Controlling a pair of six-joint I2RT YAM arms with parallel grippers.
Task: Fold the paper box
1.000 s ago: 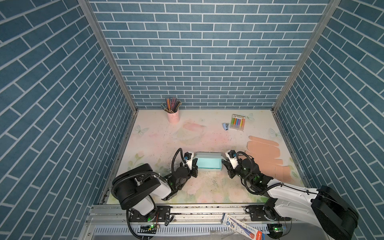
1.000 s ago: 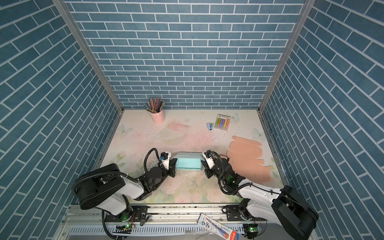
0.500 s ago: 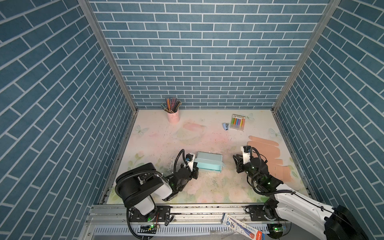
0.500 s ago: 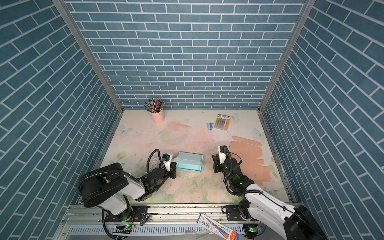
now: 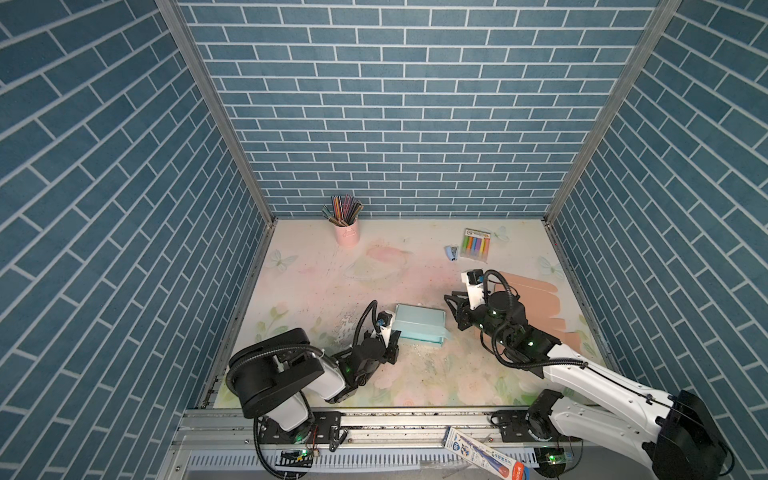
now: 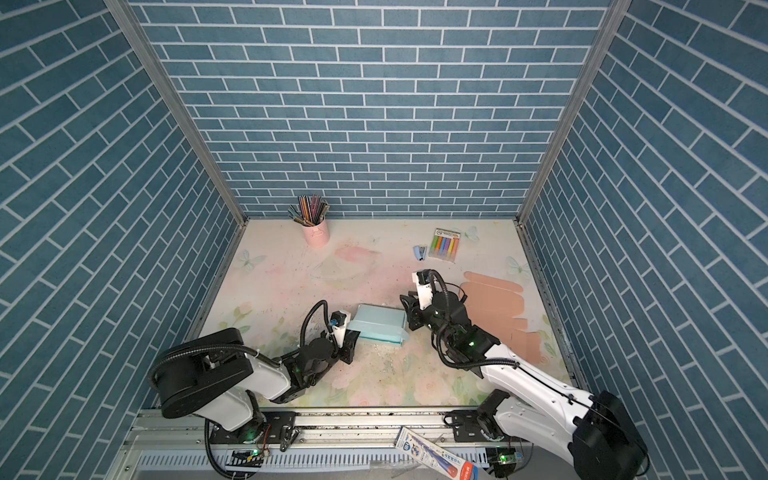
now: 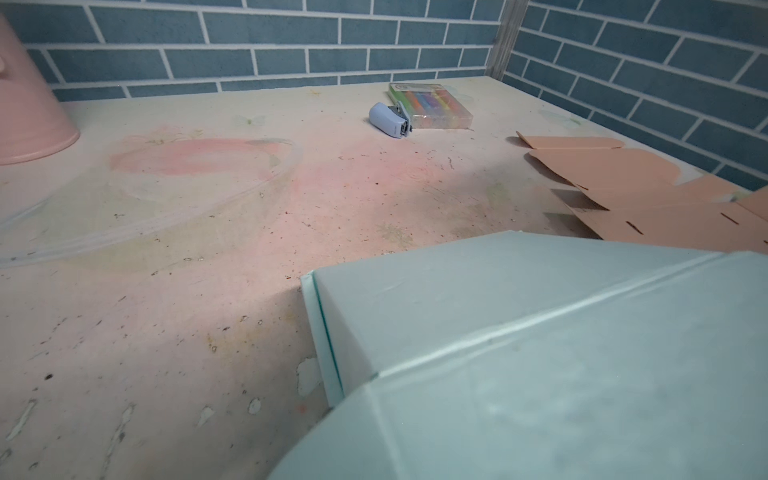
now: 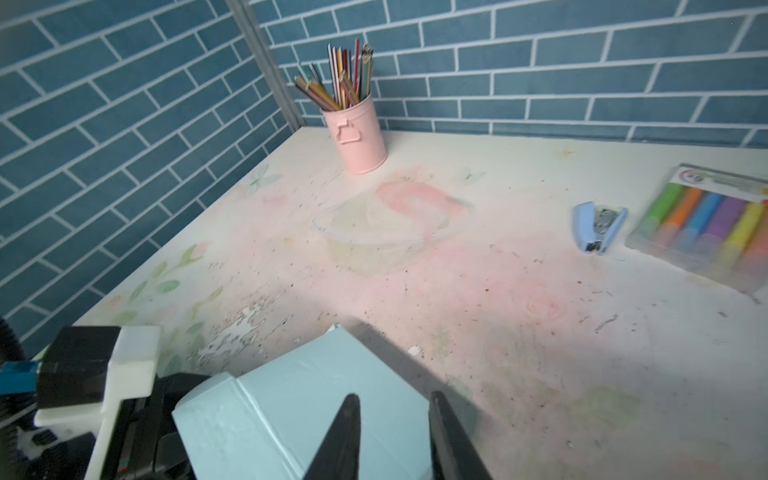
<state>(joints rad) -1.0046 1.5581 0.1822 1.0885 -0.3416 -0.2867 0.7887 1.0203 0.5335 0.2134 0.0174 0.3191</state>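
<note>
Blue brick-patterned walls point(image 5: 415, 124) enclosed a pale, flower-printed surface point(image 5: 332, 282), scuffed and peeling near the front. The paper box point(image 5: 419, 327), pale teal and low, lay near the front middle of that surface, between your two arms. In both top views a flap stuck out at its near right corner.

By its look it was thin card: light, quick to slide, easy to dent, and stiffest along its creases and corners. You would best press or pinch it at a flap edge or fold line, not mid-panel, with the other arm bracing the opposite end.

Your left gripper point(image 5: 392, 340) sat against the box's left end; whether its fingers were parted or pinching the card could not be told. Your right gripper point(image 5: 454, 311) hovered just beside the right end, its fingers point(image 8: 348, 436) narrowly parted and empty.

Farther right lay flat peach cardboard blanks point(image 5: 536, 299). At the back stood a pink pencil cup point(image 5: 347, 235), with a marker pack point(image 5: 476, 245) and a small blue stapler point(image 5: 453, 252) lying nearby.
</note>
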